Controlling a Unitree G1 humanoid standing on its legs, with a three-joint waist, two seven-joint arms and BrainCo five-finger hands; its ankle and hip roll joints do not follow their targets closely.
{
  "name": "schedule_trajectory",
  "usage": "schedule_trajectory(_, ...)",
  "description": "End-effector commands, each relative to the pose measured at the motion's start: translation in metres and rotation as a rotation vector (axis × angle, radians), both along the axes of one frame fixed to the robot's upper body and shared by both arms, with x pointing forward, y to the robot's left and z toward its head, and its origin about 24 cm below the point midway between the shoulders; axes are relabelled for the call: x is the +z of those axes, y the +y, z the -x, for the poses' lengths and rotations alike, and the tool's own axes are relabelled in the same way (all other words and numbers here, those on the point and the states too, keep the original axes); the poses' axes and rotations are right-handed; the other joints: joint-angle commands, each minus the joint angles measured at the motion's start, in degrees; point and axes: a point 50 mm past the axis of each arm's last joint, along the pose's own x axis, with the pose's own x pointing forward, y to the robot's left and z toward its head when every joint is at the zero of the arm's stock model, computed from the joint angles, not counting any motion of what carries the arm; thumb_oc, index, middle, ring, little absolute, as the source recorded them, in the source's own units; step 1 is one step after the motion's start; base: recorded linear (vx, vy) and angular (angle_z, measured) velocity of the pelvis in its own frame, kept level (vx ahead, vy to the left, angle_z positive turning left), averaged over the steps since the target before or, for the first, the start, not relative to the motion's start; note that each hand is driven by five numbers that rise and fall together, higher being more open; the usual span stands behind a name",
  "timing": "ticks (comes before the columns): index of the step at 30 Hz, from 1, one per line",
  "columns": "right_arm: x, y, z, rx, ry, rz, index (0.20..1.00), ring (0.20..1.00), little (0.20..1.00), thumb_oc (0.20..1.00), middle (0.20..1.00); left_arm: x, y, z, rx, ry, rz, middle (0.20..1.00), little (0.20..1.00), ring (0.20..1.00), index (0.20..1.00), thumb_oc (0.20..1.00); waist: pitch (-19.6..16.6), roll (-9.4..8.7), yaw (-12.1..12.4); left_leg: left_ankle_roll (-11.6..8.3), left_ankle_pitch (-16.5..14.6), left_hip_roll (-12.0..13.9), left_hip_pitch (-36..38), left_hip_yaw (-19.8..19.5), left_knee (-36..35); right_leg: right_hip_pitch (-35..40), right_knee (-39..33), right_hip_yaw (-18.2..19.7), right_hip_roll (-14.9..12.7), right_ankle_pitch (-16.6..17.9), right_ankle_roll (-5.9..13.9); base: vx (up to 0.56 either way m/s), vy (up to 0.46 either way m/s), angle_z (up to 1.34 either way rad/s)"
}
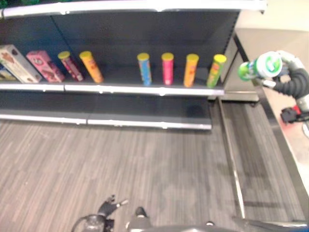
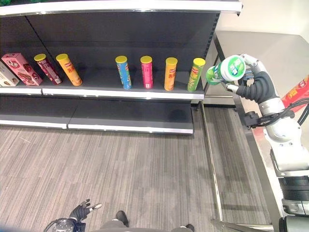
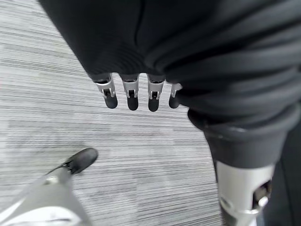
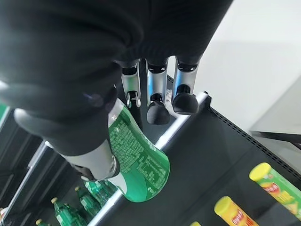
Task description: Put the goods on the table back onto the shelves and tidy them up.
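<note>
My right hand (image 2: 254, 81) is shut on a green-and-white canister with a white-and-green lid, held on its side in the air just right of the shelf's end. In the right wrist view the fingers (image 4: 157, 111) and the thumb curl round the canister. The shelf board (image 2: 120, 93) carries a row of upright yellow-lidded tubes: maroon (image 2: 47, 68), orange (image 2: 68, 69), blue (image 2: 123, 72), pink (image 2: 146, 72), orange (image 2: 170, 74) and green (image 2: 195, 74). My left hand (image 2: 80, 211) hangs low over the floor, fingers (image 3: 132, 95) straight, holding nothing.
A pink box (image 2: 19, 67) stands between a white box and the maroon tube. A lower shelf board (image 2: 130, 116) stands bare. The grey table (image 2: 270, 50) runs along the right, with a red package (image 2: 299, 91) on it. Grey plank floor (image 2: 135, 174) lies before the shelves.
</note>
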Motion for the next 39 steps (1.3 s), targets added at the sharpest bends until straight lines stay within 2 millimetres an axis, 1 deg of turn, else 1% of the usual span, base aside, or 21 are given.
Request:
schedule_trajectory(1,0.045,0.001,0.009,-0.022,-0.166,0.095,0.2,0.2,0.2,0.2,0.2,0.003,-0.004,-0.009,-0.051,-0.028,-0.017,1.0,1.0,1.0,1.0,1.0,-2.23,0.1,-0.68,-0.75,-4.73,-0.99,0.03,-4.3,-0.04,-9.17,17.38,9.93,-2.2,-8.13,3.62,0.1,0.224,0.11)
schedule_trajectory(2,0.045,0.001,0.009,-0.022,-0.167,0.095,0.2,0.2,0.2,0.2,0.2,0.003,-0.004,-0.01,-0.051,-0.029,-0.017,1.0,1.0,1.0,1.0,1.0,-2.27,0.07,-0.46,-0.74,-4.83,-1.01,-0.02,-4.09,-0.04,-9.7,18.01,10.3,-2.33,-8.44,3.58,0.06,0.207,0.2)
schedule_trajectory(3,0.048,-0.001,0.01,-0.033,-0.166,0.103,0.2,0.2,0.2,0.2,0.2,0.004,-0.004,-0.013,-0.055,-0.04,-0.017,1.0,1.0,1.0,1.0,1.0,-1.71,0.17,-1.38,-0.13,-4.54,-1.13,-0.21,-4.17,-0.04,-12.62,17.45,14.52,0.42,-8.49,2.68,0.02,0.058,0.3)
schedule_trajectory(4,0.05,-0.003,0.01,-0.04,-0.166,0.106,0.2,0.2,0.2,0.2,0.2,0.004,-0.004,-0.014,-0.054,-0.044,-0.015,1.0,1.0,1.0,1.0,1.0,-1.53,0.17,-1.93,0.0,-4.89,-1.57,0.09,-4.87,-0.04,-13.61,15.91,17.71,2.19,-8.86,2.81,0.07,0.077,0.28)
schedule_trajectory(6,0.059,-0.011,0.014,-0.068,-0.185,0.102,0.2,0.2,0.2,0.2,0.2,0.005,-0.008,-0.02,-0.088,-0.053,-0.006,1.0,1.0,1.0,1.0,1.0,-0.58,0.08,-3.13,0.76,-6.2,-2.94,0.98,-7.63,-0.04,-16.31,10.64,23.88,4.56,-7.01,2.72,0.16,0.027,0.21)
schedule_trajectory(7,0.059,-0.011,0.014,-0.068,-0.186,0.102,0.2,0.2,0.2,0.2,0.2,0.005,-0.008,-0.021,-0.088,-0.054,-0.006,1.0,1.0,1.0,1.0,1.0,-0.68,0.1,-3.05,0.77,-6.03,-2.89,0.76,-7.57,-0.04,-16.44,10.38,23.91,4.64,-6.69,2.64,0.13,-0.024,0.19)
schedule_trajectory(9,0.065,-0.017,0.017,-0.089,-0.206,0.091,0.2,0.2,0.2,0.2,0.2,0.006,-0.011,-0.024,-0.121,-0.053,-0.007,1.0,1.0,1.0,1.0,1.0,-0.62,-0.44,-3.97,0.93,-6.85,-3.52,1.33,-8.86,-0.04,-18.73,6.33,25.27,4.15,-3.46,3.46,0.15,-0.056,0.39)
schedule_trajectory(13,0.068,-0.022,0.02,-0.112,-0.217,0.089,0.2,0.2,0.2,0.2,0.2,0.008,-0.014,-0.031,-0.157,-0.068,-0.011,1.0,1.0,1.0,1.0,1.0,0.08,-0.91,-5.23,0.05,-8.61,-3.87,4.2,-9.42,-0.04,-22.93,0.53,21.8,2.13,-0.05,5.06,0.25,-0.078,0.24)
schedule_trajectory(14,0.07,-0.023,0.022,-0.12,-0.219,0.103,0.2,0.2,0.2,0.2,0.2,0.008,-0.016,-0.032,-0.174,-0.07,-0.008,1.0,1.0,1.0,1.0,1.0,0.18,-1.21,-5.54,-0.45,-9.77,-4.44,5.7,-9.6,-0.04,-23.13,-0.96,19.03,1.39,0.95,5.41,0.26,-0.07,0.33)
schedule_trajectory(19,0.078,-0.029,0.03,-0.158,-0.222,0.161,0.2,0.2,0.2,0.2,0.2,0.008,-0.022,-0.032,-0.2,-0.074,0.011,1.0,1.0,1.0,1.0,1.0,-0.89,-2.32,-6.08,-1.34,-12.43,-5.98,8.69,-11.61,-0.04,-20.28,-1.48,14.88,0.14,3.52,5.51,0.32,-0.159,0.34)
schedule_trajectory(20,0.088,-0.027,0.034,-0.147,-0.248,0.186,0.2,0.2,0.2,0.2,0.2,0.008,-0.026,-0.033,-0.215,-0.074,0.018,1.0,1.0,1.0,1.0,1.0,-1.45,-1.53,-6.45,-2.41,-13.3,-4.89,9.3,-12.13,1.55,-18.38,-1.48,14.14,0.9,3.56,5.28,0.31,-0.246,0.7)
schedule_trajectory(23,0.097,-0.023,0.037,-0.123,-0.28,0.188,0.2,0.2,0.2,0.2,0.2,0.01,-0.028,-0.037,-0.22,-0.092,0.027,1.0,1.0,1.0,1.0,1.0,-1.72,-1.17,-6.88,-3.62,-13.99,-3.39,7.57,-13.05,6.86,-16.86,-1.48,13.8,1.62,2.9,4.05,0.23,-0.226,0.67)
schedule_trajectory(24,0.102,-0.019,0.038,-0.105,-0.301,0.183,0.2,0.2,0.2,0.2,0.2,0.011,-0.03,-0.039,-0.219,-0.101,0.033,1.0,1.0,1.0,1.0,1.0,-1.67,-0.96,-6.93,-4.49,-13.59,-2.45,6.74,-13.27,9.51,-16.04,-1.4,13.58,2.13,2.27,3.51,0.25,-0.297,0.45)
schedule_trajectory(27,0.118,-0.008,0.037,-0.043,-0.348,0.166,0.2,0.2,0.2,0.2,0.2,0.013,-0.03,-0.042,-0.209,-0.116,0.039,1.0,1.0,1.0,1.0,1.0,-1.73,-0.79,-6.46,-8.11,-8.98,1.09,3.77,-12.77,20.12,-12.17,-1.49,12.74,4.6,-1.43,0.87,0.24,-0.289,0.28)
schedule_trajectory(29,0.127,-0.003,0.036,-0.004,-0.363,0.151,0.2,0.2,0.2,0.2,0.2,0.015,-0.027,-0.043,-0.196,-0.129,0.038,1.0,1.0,1.0,1.0,1.0,-1.45,-0.89,-6.07,-9.76,-4.22,2.88,1.02,-13.43,28.12,-9.64,-1.49,12.53,6.67,-4.31,-1.24,0.23,-0.267,0.15)
schedule_trajectory(31,0.132,0.001,0.035,0.023,-0.371,0.138,0.2,0.2,0.2,0.2,0.2,0.014,-0.026,-0.04,-0.178,-0.12,0.041,1.0,1.0,1.0,1.0,1.0,-0.8,-1.8,-5.67,-9.92,-0.32,2.5,-1.35,-15.0,35.31,-7.64,-1.49,12.64,7.22,-5.72,-2.58,0.19,-0.209,0.14)
schedule_trajectory(32,0.134,0.002,0.034,0.036,-0.373,0.129,0.2,0.2,0.2,0.2,0.2,0.012,-0.025,-0.038,-0.175,-0.11,0.033,1.0,1.0,1.0,1.0,1.0,-0.39,-2.41,-5.25,-9.92,0.5,2.36,-2.65,-15.97,38.49,-6.86,-1.49,12.87,7.62,-6.25,-3.18,0.25,-0.292,-0.02)
schedule_trajectory(33,0.135,0.003,0.03,0.037,-0.365,0.125,0.2,0.2,0.2,0.2,0.2,0.01,-0.022,-0.034,-0.176,-0.086,0.015,1.0,1.0,1.0,1.0,1.0,-0.12,-3.05,-4.73,-9.92,1.37,3.57,-3.65,-15.48,39.29,-5.94,-1.49,12.88,8.86,-7.38,-3.98,0.19,-0.225,-0.13)
schedule_trajectory(34,0.136,0.004,0.029,0.038,-0.365,0.126,0.2,0.2,0.2,0.2,0.2,0.01,-0.022,-0.034,-0.174,-0.087,0.016,1.0,1.0,1.0,1.0,1.0,-0.07,-2.96,-4.75,-9.92,1.33,3.65,-3.57,-15.42,39.32,-5.9,-1.49,12.94,8.93,-7.4,-4.02,0.22,-0.193,-0.1)
schedule_trajectory(35,0.134,0.005,0.028,0.047,-0.348,0.128,0.2,0.2,0.2,0.2,0.2,0.009,-0.022,-0.031,-0.168,-0.076,0.018,1.0,1.0,1.0,1.0,1.0,-0.13,-2.47,-4.78,-9.92,2.56,5.65,-3.05,-13.83,36.6,-5.77,-1.49,12.57,9.68,-7.93,-4.13,0.16,-0.059,0.03)
schedule_trajectory(39,0.133,0.009,0.027,0.07,-0.344,0.14,0.2,0.2,0.2,0.2,0.2,0.004,-0.016,-0.018,-0.161,-0.03,0.005,1.0,1.0,1.0,1.0,1.0,-0.71,-0.85,-4.16,-8.59,2.69,11.62,-2.23,-9.53,17.05,-5.92,-1.49,13.03,10.53,-9.82,-2.52,0.23,0.027,-0.18)
